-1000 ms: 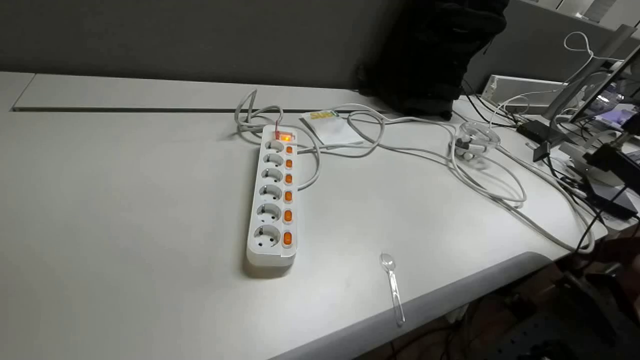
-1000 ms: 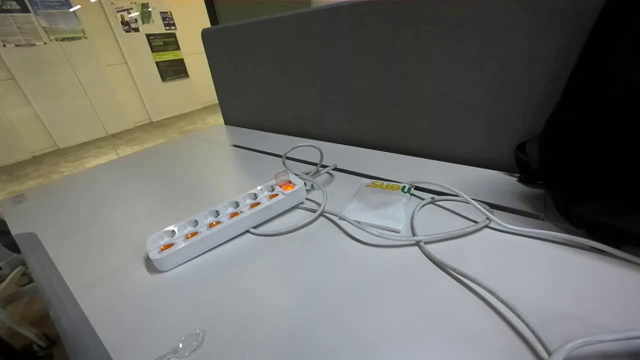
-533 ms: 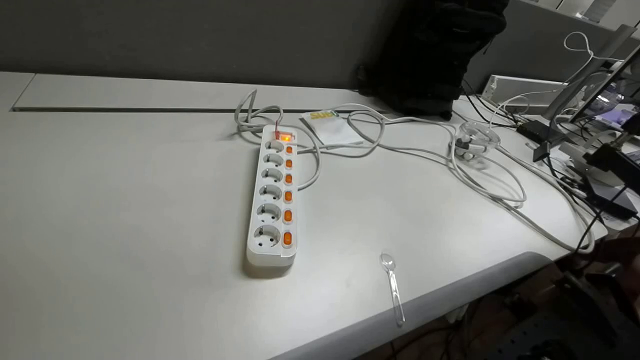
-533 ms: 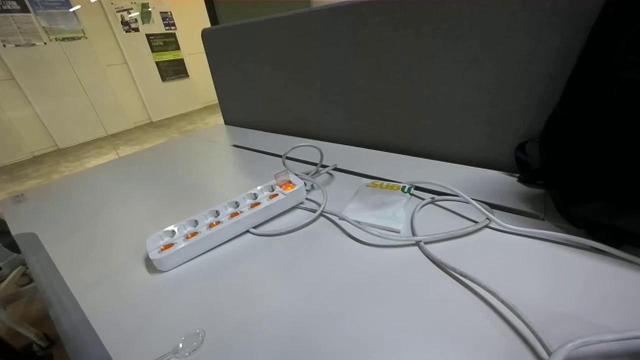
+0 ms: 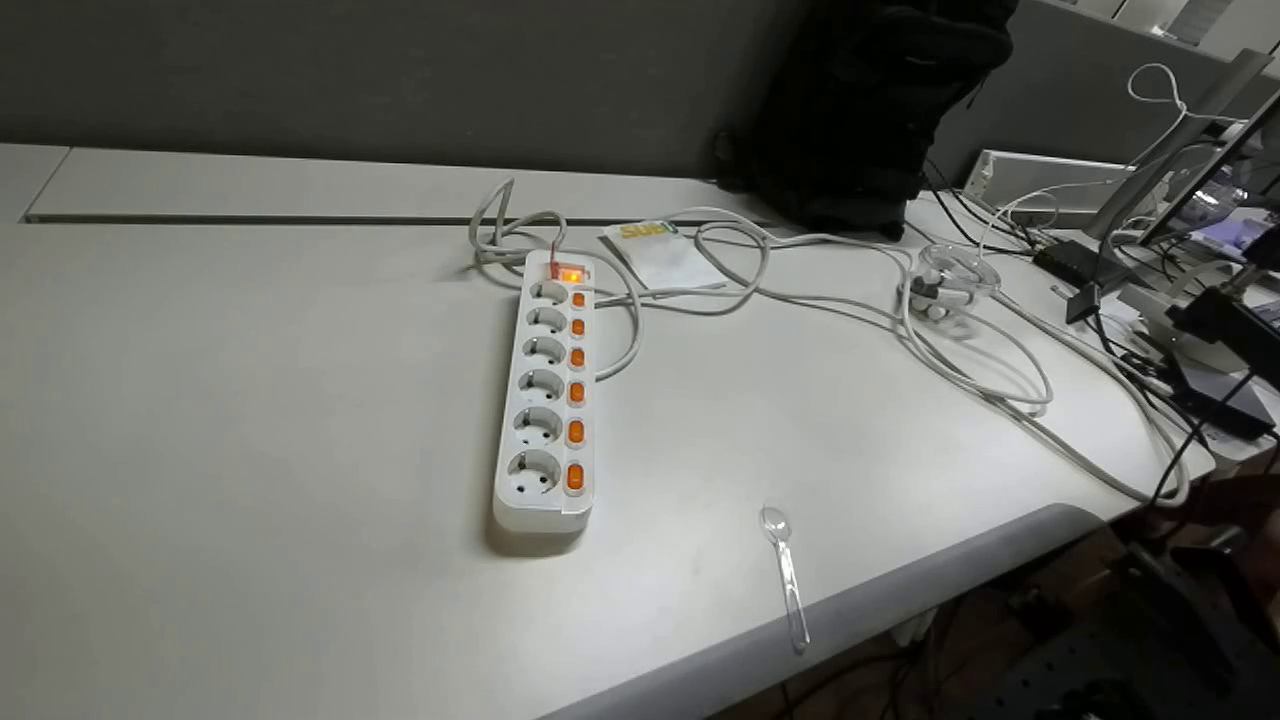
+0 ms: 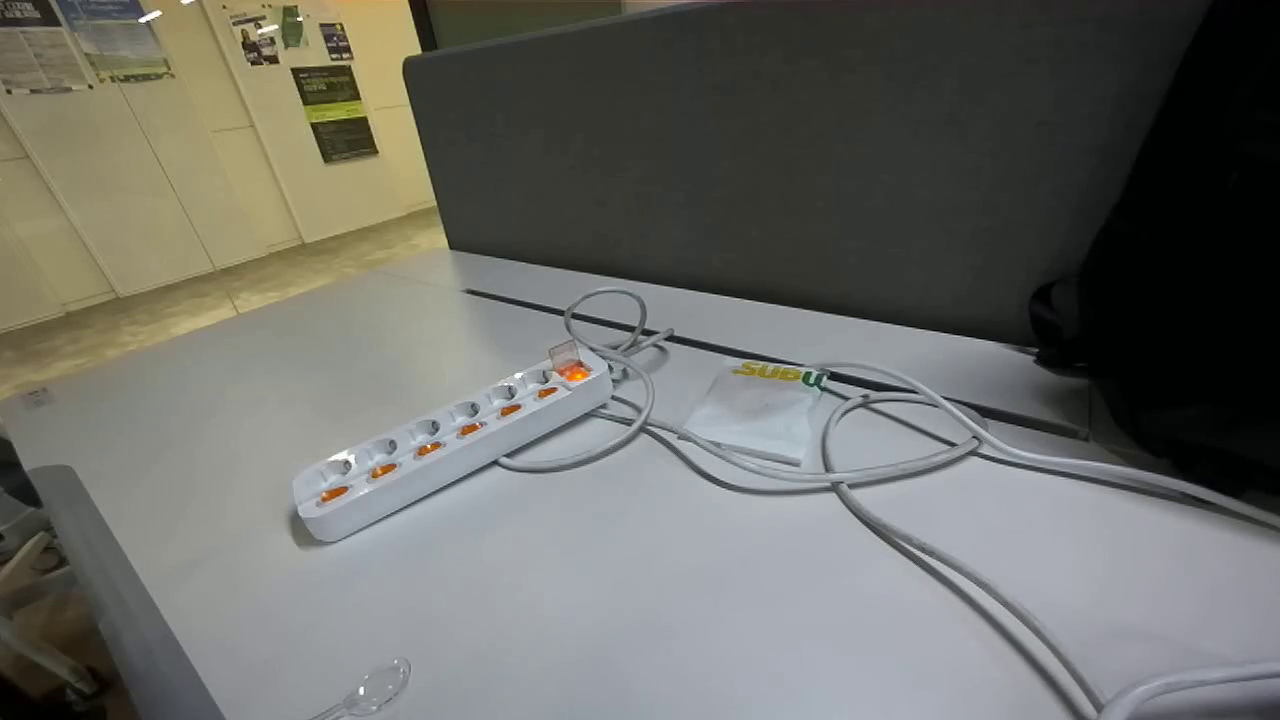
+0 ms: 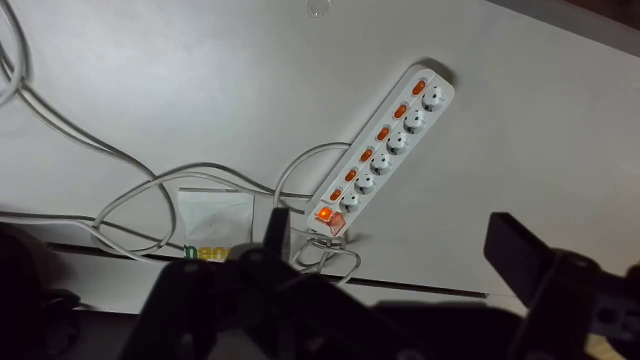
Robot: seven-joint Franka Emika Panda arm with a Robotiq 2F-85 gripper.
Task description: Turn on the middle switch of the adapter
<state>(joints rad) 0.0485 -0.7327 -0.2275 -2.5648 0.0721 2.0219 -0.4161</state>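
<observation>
The adapter is a long white power strip [image 5: 560,370] on the desk, also in the other exterior view [image 6: 460,462] and the wrist view [image 7: 374,146]. It has a row of sockets and a row of several small orange switches, none visibly lit. Two switches near the row's middle are one orange switch [image 7: 383,134] and its neighbour [image 7: 366,155]. A larger main switch [image 7: 325,214] at the cable end glows orange under a raised clear flap. My gripper [image 7: 390,227] is open and empty, its fingers wide apart in the wrist view. It is out of both exterior views.
Looped white cables [image 5: 745,295] lie right of the strip beside a white paper packet [image 5: 665,258]. A clear plastic spoon [image 5: 785,570] lies near the desk's front edge [image 5: 720,650]. A black backpack [image 5: 860,110] stands against the grey partition [image 5: 350,80].
</observation>
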